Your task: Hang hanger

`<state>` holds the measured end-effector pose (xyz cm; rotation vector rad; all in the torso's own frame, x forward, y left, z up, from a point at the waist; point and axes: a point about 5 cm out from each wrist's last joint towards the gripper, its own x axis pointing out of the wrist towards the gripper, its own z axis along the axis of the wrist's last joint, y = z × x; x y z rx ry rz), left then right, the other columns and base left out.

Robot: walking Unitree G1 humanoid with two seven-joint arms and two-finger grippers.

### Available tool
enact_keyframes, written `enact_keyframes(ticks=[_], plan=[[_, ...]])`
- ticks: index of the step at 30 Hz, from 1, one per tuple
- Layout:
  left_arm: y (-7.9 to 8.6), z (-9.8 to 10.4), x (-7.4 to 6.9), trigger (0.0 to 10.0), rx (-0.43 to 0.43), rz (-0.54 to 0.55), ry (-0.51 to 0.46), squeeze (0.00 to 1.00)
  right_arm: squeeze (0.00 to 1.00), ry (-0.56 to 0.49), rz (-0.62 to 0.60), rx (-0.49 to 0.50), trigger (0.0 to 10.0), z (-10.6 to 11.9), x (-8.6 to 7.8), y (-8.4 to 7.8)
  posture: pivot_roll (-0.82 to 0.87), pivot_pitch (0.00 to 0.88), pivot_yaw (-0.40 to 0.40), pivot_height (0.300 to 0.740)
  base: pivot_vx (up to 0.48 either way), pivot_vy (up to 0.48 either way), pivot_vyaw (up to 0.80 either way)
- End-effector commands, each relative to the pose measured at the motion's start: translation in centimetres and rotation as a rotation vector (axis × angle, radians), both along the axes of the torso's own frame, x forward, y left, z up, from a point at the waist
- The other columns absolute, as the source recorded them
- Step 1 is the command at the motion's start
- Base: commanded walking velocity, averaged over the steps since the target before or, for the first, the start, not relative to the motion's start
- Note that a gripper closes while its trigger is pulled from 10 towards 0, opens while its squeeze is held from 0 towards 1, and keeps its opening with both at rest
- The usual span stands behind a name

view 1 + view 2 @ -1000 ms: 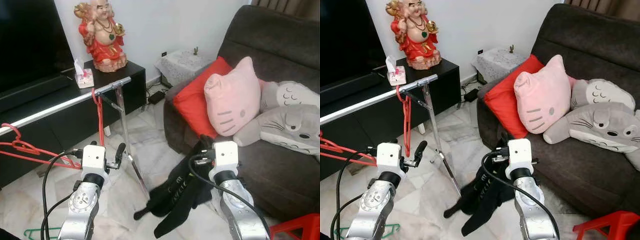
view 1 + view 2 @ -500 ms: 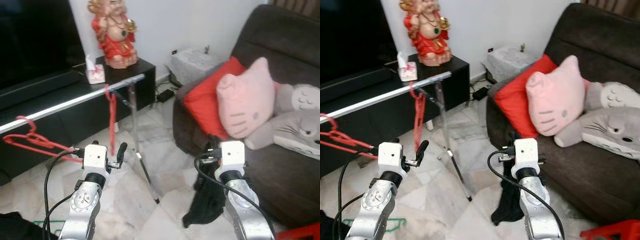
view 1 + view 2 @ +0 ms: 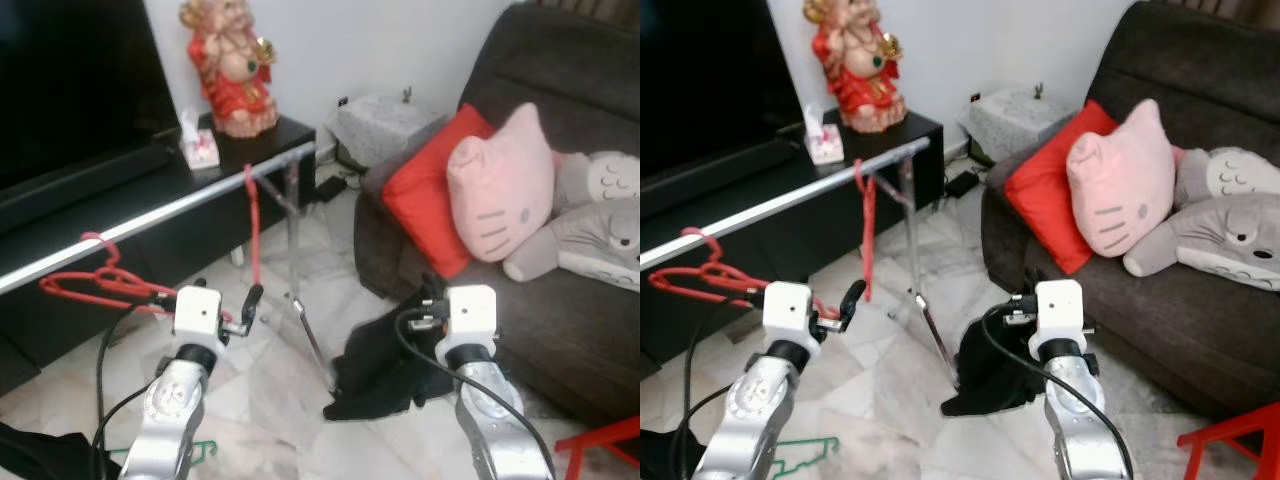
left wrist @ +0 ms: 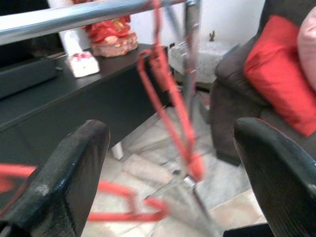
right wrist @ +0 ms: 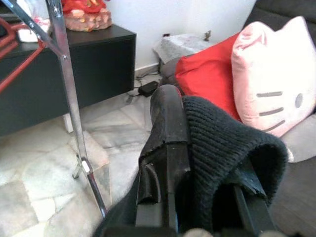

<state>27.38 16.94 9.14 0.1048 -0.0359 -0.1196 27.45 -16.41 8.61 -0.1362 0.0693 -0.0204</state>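
Observation:
A silver clothes rail point(image 3: 180, 208) on a folding stand runs in front of the black TV cabinet. One red hanger point(image 3: 100, 285) hangs on the rail at the left. Another red hanger point(image 3: 252, 225) dangles near the rail's right end, also seen close up as a red hanger point(image 4: 170, 108). My left gripper point(image 4: 168, 173) is open and empty, just below the rail and between the two hangers. My right gripper point(image 5: 197, 148) is shut on a black knit garment point(image 3: 385, 365), which droops to the floor beside the sofa.
A dark sofa point(image 3: 1200, 300) on the right carries a red cushion point(image 3: 1045, 190), a pink cat pillow point(image 3: 1120, 180) and a grey plush point(image 3: 1230, 235). A red statue point(image 3: 232, 65) and tissue box point(image 3: 200, 150) stand on the cabinet. A green hanger point(image 3: 805, 460) lies on the floor; a red stool point(image 3: 1240, 450) stands front right.
The camera has shifted, so the rail and its stand now sit further right. The black garment, already held before, now hangs bunched from my right gripper.

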Motion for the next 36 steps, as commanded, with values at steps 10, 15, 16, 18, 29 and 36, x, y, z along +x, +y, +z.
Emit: enact_keyframes(ticks=[10,15,16,18,29,36], plan=[[-0.6,0.3,-0.2,10.0,-0.006,-0.031,-0.009,0.00,0.00,0.067,-0.341,-0.125,10.0,-2.2,-3.3,-9.9,-0.10,0.000,0.004,0.740,0.000,0.000,0.00],[-1.0,0.3,-0.3,10.0,-0.006,-0.055,-0.010,0.00,0.00,0.255,-0.499,-0.068,10.0,-7.2,-7.2,-12.6,-0.09,0.000,0.010,0.740,0.000,0.000,0.00],[-1.0,0.4,-0.3,10.0,-0.006,-0.056,-0.011,0.00,0.00,0.280,-0.520,-0.049,10.0,-7.9,-7.8,-12.9,-0.10,0.000,0.013,0.740,0.000,0.000,0.00],[-1.0,0.4,-0.3,10.0,-0.006,-0.057,-0.012,0.00,0.00,0.305,-0.539,-0.033,10.0,-8.6,-8.4,-13.2,-0.10,0.000,0.014,0.740,0.000,0.000,0.00],[-2.0,0.7,-0.4,10.0,-0.026,-0.083,-0.013,0.00,0.00,0.593,-0.610,0.025,10.0,-14.3,-13.2,-12.8,-0.09,0.000,0.034,0.740,0.046,0.000,0.00],[-2.4,0.6,-0.4,10.0,-0.019,-0.108,-0.006,0.00,0.00,0.614,-0.588,0.034,10.0,-15.1,-13.5,-12.0,-0.09,0.000,0.037,0.740,0.314,0.000,0.00]])
